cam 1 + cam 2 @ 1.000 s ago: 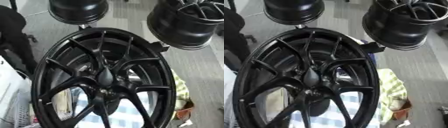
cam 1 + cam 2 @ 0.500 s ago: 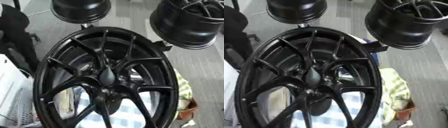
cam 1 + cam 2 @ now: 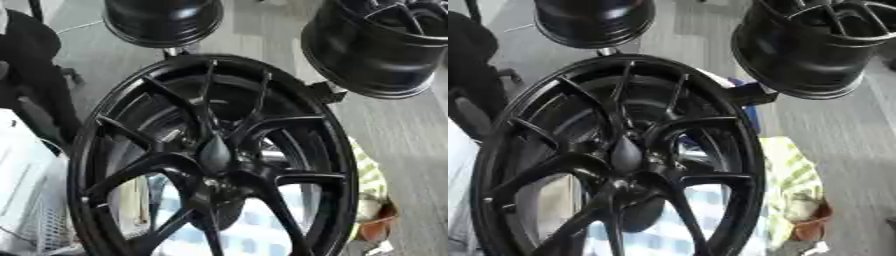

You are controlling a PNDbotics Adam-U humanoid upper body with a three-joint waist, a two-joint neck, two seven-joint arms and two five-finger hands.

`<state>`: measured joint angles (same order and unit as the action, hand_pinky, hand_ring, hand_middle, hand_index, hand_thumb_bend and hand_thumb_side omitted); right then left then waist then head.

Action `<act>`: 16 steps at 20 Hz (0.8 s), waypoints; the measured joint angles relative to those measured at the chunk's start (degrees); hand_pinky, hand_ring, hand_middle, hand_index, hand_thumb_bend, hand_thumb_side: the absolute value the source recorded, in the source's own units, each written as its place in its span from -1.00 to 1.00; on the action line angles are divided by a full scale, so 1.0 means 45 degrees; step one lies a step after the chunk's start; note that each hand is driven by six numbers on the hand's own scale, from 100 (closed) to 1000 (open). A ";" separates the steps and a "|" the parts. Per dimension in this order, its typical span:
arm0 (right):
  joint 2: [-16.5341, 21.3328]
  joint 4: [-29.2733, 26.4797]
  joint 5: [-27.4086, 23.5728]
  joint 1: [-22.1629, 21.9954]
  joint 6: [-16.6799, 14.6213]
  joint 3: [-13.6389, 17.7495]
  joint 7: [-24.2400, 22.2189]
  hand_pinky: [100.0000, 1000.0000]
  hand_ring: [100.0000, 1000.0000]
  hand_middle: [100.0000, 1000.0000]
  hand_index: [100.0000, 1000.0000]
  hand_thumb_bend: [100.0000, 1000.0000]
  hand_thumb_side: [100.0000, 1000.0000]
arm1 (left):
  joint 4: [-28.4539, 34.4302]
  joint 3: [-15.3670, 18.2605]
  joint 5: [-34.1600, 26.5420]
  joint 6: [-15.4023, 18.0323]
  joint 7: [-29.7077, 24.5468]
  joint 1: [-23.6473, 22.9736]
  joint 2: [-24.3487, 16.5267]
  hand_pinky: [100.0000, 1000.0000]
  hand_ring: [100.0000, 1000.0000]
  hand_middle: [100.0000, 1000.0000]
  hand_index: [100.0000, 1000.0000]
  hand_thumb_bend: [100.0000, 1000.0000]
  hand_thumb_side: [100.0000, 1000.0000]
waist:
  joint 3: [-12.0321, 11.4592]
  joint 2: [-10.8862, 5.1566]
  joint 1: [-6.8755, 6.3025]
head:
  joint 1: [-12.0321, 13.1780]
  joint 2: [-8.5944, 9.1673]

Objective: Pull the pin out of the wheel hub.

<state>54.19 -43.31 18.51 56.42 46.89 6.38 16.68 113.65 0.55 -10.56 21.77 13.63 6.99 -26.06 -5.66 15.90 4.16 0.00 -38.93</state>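
Large black multi-spoke alloy wheel (image 3: 214, 155) filling the near view — dark tapered pin (image 3: 214, 150) at its hub.
Two more black rims (image 3: 592, 20) far behind; no fingers visible — state impossible to tell.

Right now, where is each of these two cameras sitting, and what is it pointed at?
Left eye view: in the robot's head, looking down at a big black spoked wheel; none of the robot's body is clearly visible.
Right eye view: beside it in the head, facing the same way, showing more of the yellow-green cloth; no hand visible.
Shared: the wheel, its pointed centre hub, two more black rims behind.
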 measured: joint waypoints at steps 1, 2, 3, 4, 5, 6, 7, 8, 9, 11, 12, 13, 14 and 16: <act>0.0000 0.0000 0.0004 0.0004 -0.0002 0.0016 0.0002 0.59 0.67 0.70 0.79 -0.36 -0.51 | 0.0000 0.0000 0.0000 0.0001 -0.0001 0.0000 0.0000 0.68 0.42 0.28 0.65 -1.00 0.40 | 0.0001 -0.0001 0.0000 | 0.0003 0.0000; 0.0000 0.0000 0.0005 0.0004 -0.0005 0.0042 0.0005 0.59 0.66 0.70 0.78 -0.35 -0.51 | 0.0000 0.0000 0.0000 0.0001 -0.0001 -0.0001 0.0000 0.68 0.42 0.28 0.65 -1.00 0.40 | 0.0002 -0.0001 0.0000 | 0.0003 0.0000; 0.0000 0.0000 0.0005 0.0004 -0.0013 0.0072 0.0013 0.59 0.66 0.69 0.78 -0.35 -0.51 | 0.0000 0.0000 0.0000 0.0001 -0.0001 -0.0001 0.0000 0.68 0.42 0.28 0.65 -1.00 0.40 | 0.0004 -0.0001 0.0000 | 0.0004 0.0000; 0.0000 -0.0002 0.0003 0.0004 -0.0036 0.0077 0.0037 0.59 0.65 0.69 0.78 -0.35 -0.51 | 0.0000 0.0000 0.0000 0.0001 -0.0001 -0.0001 0.0000 0.68 0.42 0.28 0.65 -1.00 0.40 | 0.0010 -0.0002 -0.0002 | 0.0004 0.0000; 0.0000 -0.0004 -0.0001 0.0004 -0.0064 0.0079 0.0065 0.58 0.64 0.68 0.78 -0.35 -0.52 | 0.0000 0.0000 0.0000 0.0002 -0.0002 -0.0001 0.0000 0.68 0.42 0.28 0.65 -1.00 0.40 | 0.0015 -0.0002 -0.0002 | 0.0004 0.0000; 0.0000 -0.0007 -0.0012 0.0004 -0.0095 0.0079 0.0095 0.58 0.64 0.68 0.77 -0.35 -0.52 | 0.0000 0.0000 0.0000 0.0002 -0.0002 -0.0001 0.0000 0.68 0.42 0.28 0.65 -1.00 0.40 | 0.0018 -0.0003 -0.0004 | 0.0004 0.0000; 0.0000 -0.0017 -0.0035 0.0004 -0.0130 0.0079 0.0130 0.58 0.63 0.66 0.76 -0.36 -0.52 | 0.0000 0.0000 0.0000 0.0003 -0.0002 -0.0001 0.0000 0.68 0.42 0.28 0.65 -1.00 0.40 | 0.0024 -0.0003 -0.0006 | 0.0004 0.0000; 0.0000 -0.0057 -0.0075 0.0004 -0.0171 0.0080 0.0171 0.57 0.61 0.64 0.76 -0.38 -0.52 | 0.0000 0.0000 0.0000 0.0004 -0.0002 -0.0001 0.0000 0.68 0.42 0.28 0.65 -1.00 0.40 | 0.0031 -0.0003 -0.0010 | 0.0004 0.0000; 0.0000 -0.0133 -0.0135 0.0004 -0.0218 0.0087 0.0219 0.56 0.59 0.61 0.75 -0.42 -0.51 | 0.0000 0.0000 0.0000 0.0006 -0.0003 -0.0002 0.0000 0.68 0.42 0.28 0.64 -1.00 0.40 | 0.0037 -0.0004 -0.0016 | 0.0004 0.0000; -0.0002 -0.0488 -0.0395 -0.0011 -0.0358 0.0141 0.0358 0.53 0.54 0.56 0.74 -0.54 -0.51 | 0.0000 0.0000 0.0000 0.0016 -0.0003 -0.0002 0.0000 0.68 0.42 0.28 0.64 -1.00 0.40 | 0.0038 -0.0004 -0.0041 | 0.0004 0.0000; -0.0002 -0.0834 -0.0647 -0.0088 -0.0485 0.0156 0.0455 0.52 0.51 0.52 0.72 -0.61 -0.54 | 0.0000 0.0000 0.0000 0.0029 0.0000 -0.0002 0.0000 0.68 0.42 0.28 0.64 -1.00 0.39 | 0.0038 -0.0004 -0.0049 | 0.0004 0.0000; -0.0002 -0.1350 -0.0989 -0.0253 -0.0701 0.0176 0.0562 0.52 0.50 0.50 0.71 -0.67 -0.54 | 0.0000 0.0000 0.0000 0.0046 0.0002 -0.0001 0.0000 0.68 0.42 0.28 0.64 -1.00 0.39 | 0.0038 -0.0004 -0.0054 | 0.0004 0.0000; -0.0002 -0.1998 -0.1399 -0.0481 -0.0964 0.0213 0.0688 0.52 0.50 0.49 0.70 -0.70 -0.55 | 0.0000 0.0001 0.0000 0.0068 0.0004 0.0000 0.0000 0.68 0.42 0.28 0.64 -1.00 0.39 | 0.0036 -0.0003 -0.0055 | 0.0007 0.0000; -0.0002 -0.3657 -0.2417 -0.1128 -0.1590 0.0231 0.0971 0.52 0.49 0.48 0.70 -0.76 -0.56 | 0.0000 0.0001 0.0000 0.0097 0.0018 0.0012 0.0000 0.68 0.42 0.28 0.64 -1.00 0.39 | 0.0034 0.0006 -0.0066 | 0.0019 0.0003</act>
<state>54.18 -59.77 7.64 51.34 39.73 7.42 21.04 113.65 0.56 -10.56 22.21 13.71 7.05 -26.06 -5.51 15.92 3.86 0.08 -38.92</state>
